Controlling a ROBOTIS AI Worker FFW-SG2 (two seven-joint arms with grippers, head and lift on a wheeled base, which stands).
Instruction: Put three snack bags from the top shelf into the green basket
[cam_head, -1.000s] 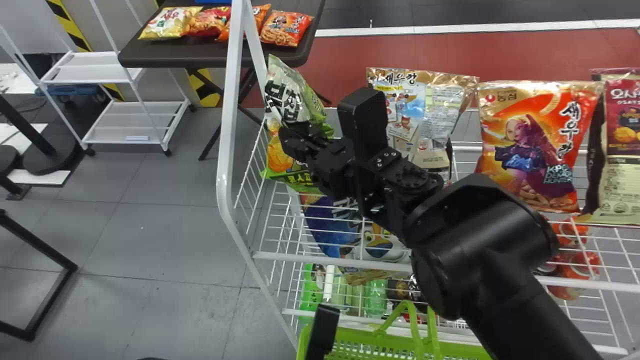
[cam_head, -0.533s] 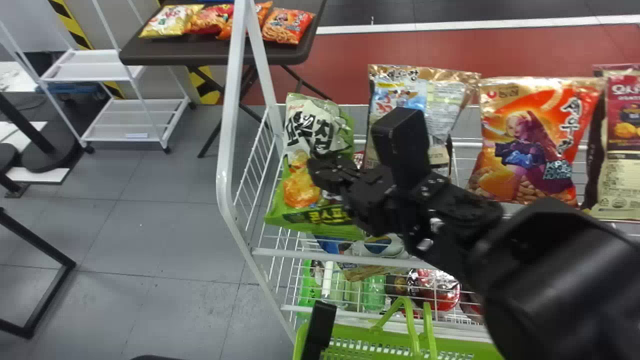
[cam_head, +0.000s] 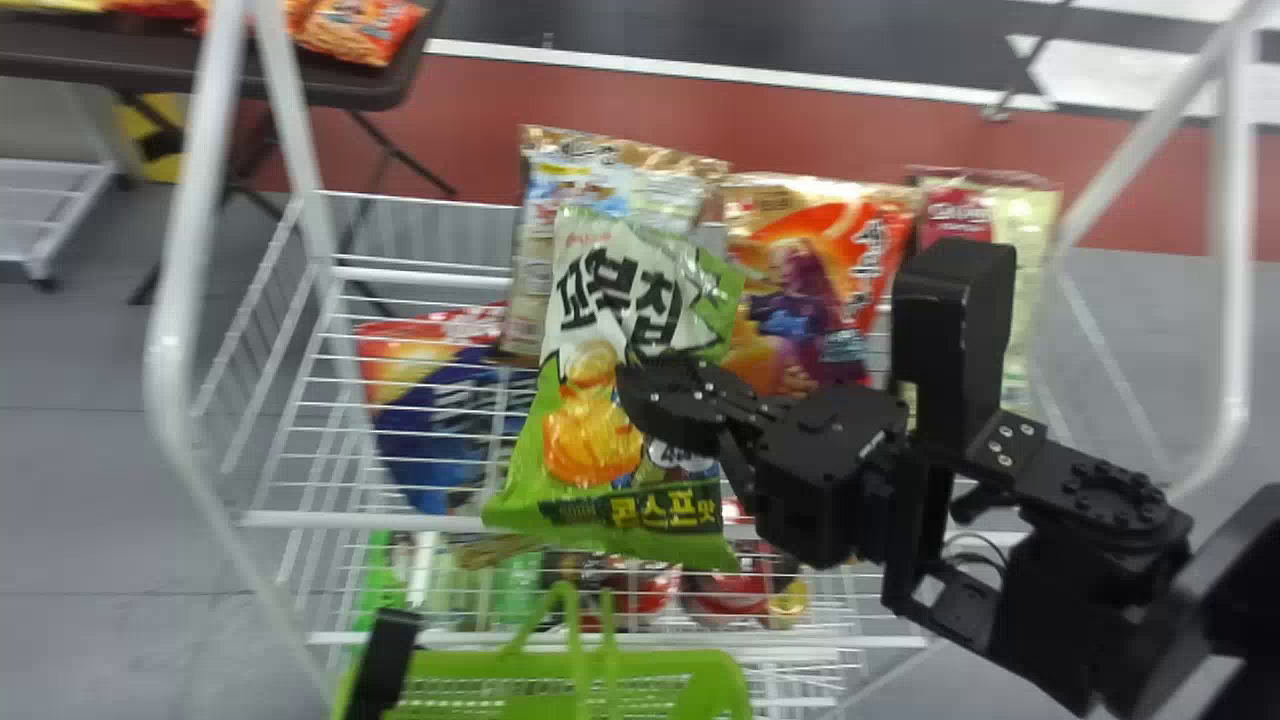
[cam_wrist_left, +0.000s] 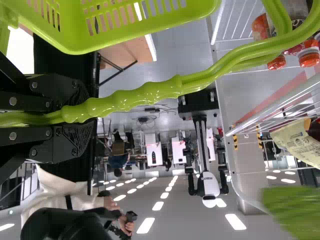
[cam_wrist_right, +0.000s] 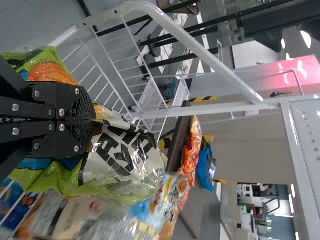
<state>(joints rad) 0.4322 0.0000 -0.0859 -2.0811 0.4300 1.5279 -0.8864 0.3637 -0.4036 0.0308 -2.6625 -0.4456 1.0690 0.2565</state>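
One green snack bag (cam_head: 610, 270) was clenched in the right tool (cam_head: 638, 378) over the wire shelf's (cam_head: 370, 521) near edge. Near left, the left tool (cam_head: 385, 658) grasped the handle (cam_wrist_left: 135, 95) of the green basket (cam_head: 705, 668).

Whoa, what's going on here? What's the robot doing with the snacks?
The robot is picking out snacks. Its right gripper is pinching a green-and-white snack bag and holding it up by the shelves. Its left gripper has hold of the handle of the green basket. The bag it's holding isn't in the basket yet. More bags stand behind it, like the orange one.
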